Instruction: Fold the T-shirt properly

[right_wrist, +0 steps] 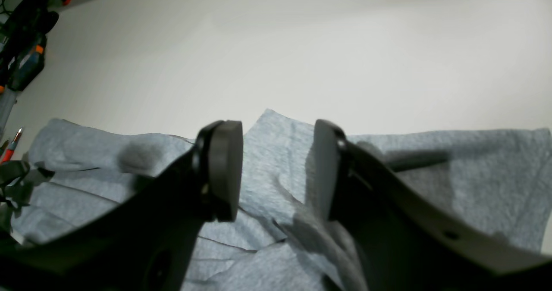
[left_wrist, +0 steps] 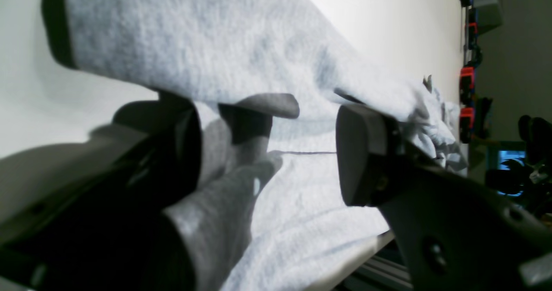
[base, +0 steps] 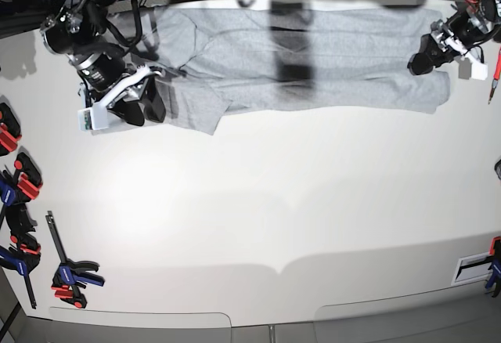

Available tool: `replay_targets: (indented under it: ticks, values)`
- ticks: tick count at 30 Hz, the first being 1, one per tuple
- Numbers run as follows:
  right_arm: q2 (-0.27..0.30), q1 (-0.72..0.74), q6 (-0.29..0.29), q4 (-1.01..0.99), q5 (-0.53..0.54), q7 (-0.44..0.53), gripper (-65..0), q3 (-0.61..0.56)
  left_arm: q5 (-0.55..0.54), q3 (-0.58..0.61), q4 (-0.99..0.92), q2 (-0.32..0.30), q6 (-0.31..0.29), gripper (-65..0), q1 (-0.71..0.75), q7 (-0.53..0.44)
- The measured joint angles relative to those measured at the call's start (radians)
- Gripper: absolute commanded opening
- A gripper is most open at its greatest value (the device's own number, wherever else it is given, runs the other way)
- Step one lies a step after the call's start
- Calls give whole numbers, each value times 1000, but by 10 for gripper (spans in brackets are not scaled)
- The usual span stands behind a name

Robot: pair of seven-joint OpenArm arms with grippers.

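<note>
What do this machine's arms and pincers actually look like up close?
Each arm ends in a two-fingered pincer. The left gripper and right gripper have dark grey, matt fingers with flat, rounded pads on curved black brackets with small screw holes. From above, the arms are black and jointed, with a white block near each wrist and black cables trailing behind them.

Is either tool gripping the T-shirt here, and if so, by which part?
Neither. The left tool and right tool both stand open over the T-shirt with cloth between the left tool's pads but not pinched.
</note>
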Motion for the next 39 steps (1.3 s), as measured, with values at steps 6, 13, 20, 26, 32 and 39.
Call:
replay_targets:
  ticks: [6,13,20,26,32,39]
  values:
    - [0,0,0,0,0,0,-394,0,23,1,-1,3,24,-403,-32,19]
    - [0,0,0,0,0,0,-394,0,47,2,-5,8,28,-650,-35,-3]
    - [0,0,0,0,-13,5,-396,0,-62,-2,-2,11,-8,-650,-33,-11]
    - [0,0,-45,0,-181,57,-396,4,-182,-61,158,67,-6,-650,-24,134]
    - [-2,0,-91,0,-283,90,-396,4,-173,-60,365,170,-10,-650,-14,226]
    - [0,2,-142,-30,-382,128,-396,5,-174,-40,538,226,-10,-650,45,224]
